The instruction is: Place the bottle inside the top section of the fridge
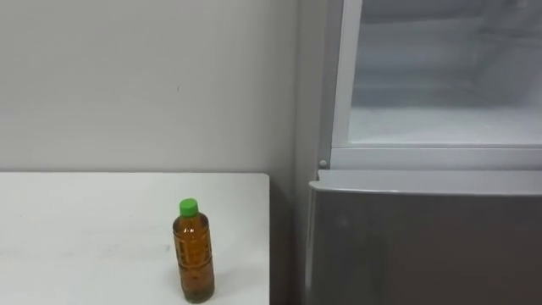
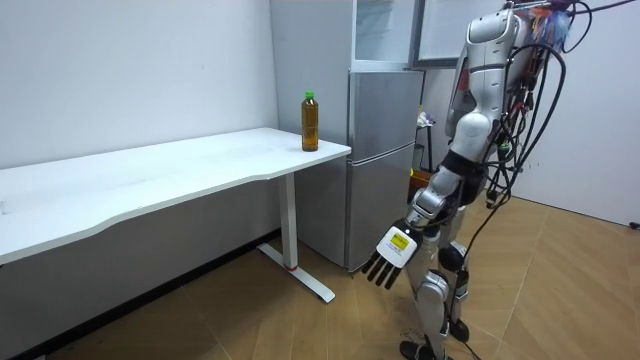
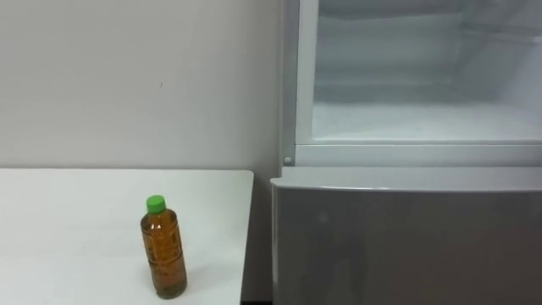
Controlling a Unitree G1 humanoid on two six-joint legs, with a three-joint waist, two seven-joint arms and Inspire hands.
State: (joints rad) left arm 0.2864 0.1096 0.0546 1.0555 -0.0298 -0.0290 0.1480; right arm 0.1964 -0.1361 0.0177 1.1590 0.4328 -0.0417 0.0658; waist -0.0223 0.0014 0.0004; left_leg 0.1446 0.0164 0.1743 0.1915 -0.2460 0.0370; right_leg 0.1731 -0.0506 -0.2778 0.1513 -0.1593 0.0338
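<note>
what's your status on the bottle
left hand open, low at side. bottle upright on table, untouched. upper fridge open, nothing blocking it.

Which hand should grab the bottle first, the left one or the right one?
Probably the left. The bottle stands on the table to the robot's left, and the left hand hangs open on that side.
</note>
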